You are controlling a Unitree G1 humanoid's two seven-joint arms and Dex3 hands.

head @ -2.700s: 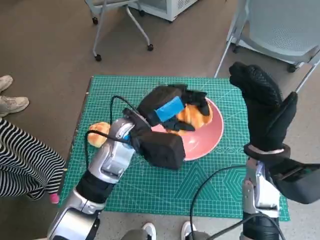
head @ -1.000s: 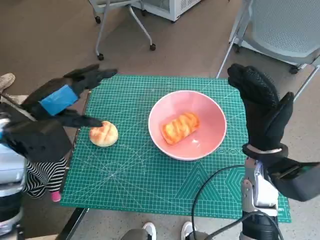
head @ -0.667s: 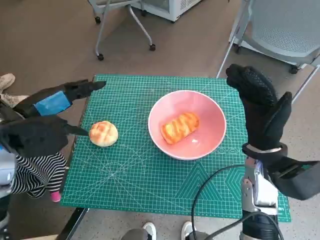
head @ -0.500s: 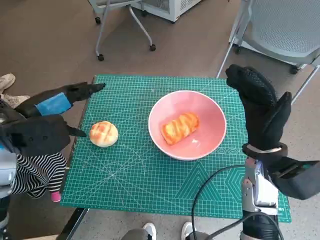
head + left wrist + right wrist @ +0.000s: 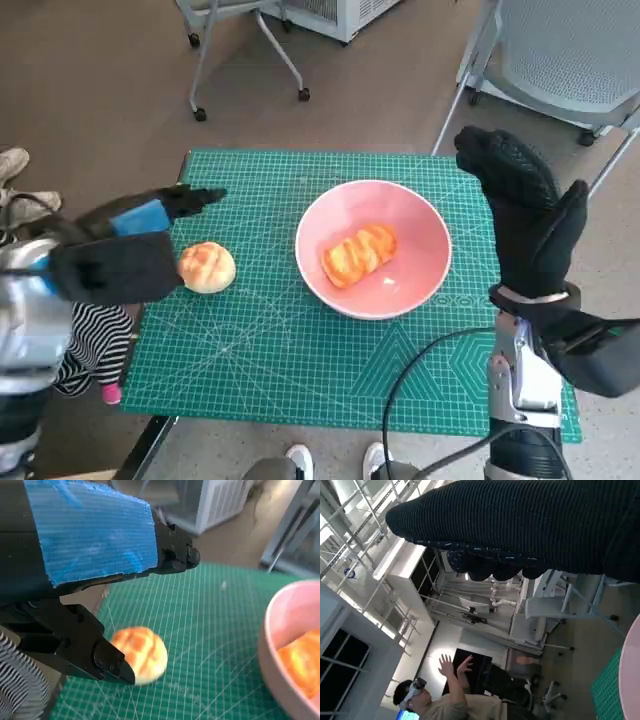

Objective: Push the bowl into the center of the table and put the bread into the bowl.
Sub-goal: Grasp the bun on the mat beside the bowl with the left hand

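Left hand (image 5: pixel 130 250) empty, fingers spread around round bun (image 5: pixel 207 267) at mat's left edge, not gripping yet. Right hand (image 5: pixel 525 215) raised, flat, empty. Pink bowl (image 5: pixel 420 285) near table centre; long bread (image 5: pixel 360 251) inside. Bun remains.

head view steeply down over the green mat (image 5: pixel 300 350), left wrist view close behind the left hand (image 5: pixel 90 550), low across the same mat, right wrist view past the glove (image 5: pixel 530 525) toward ceiling
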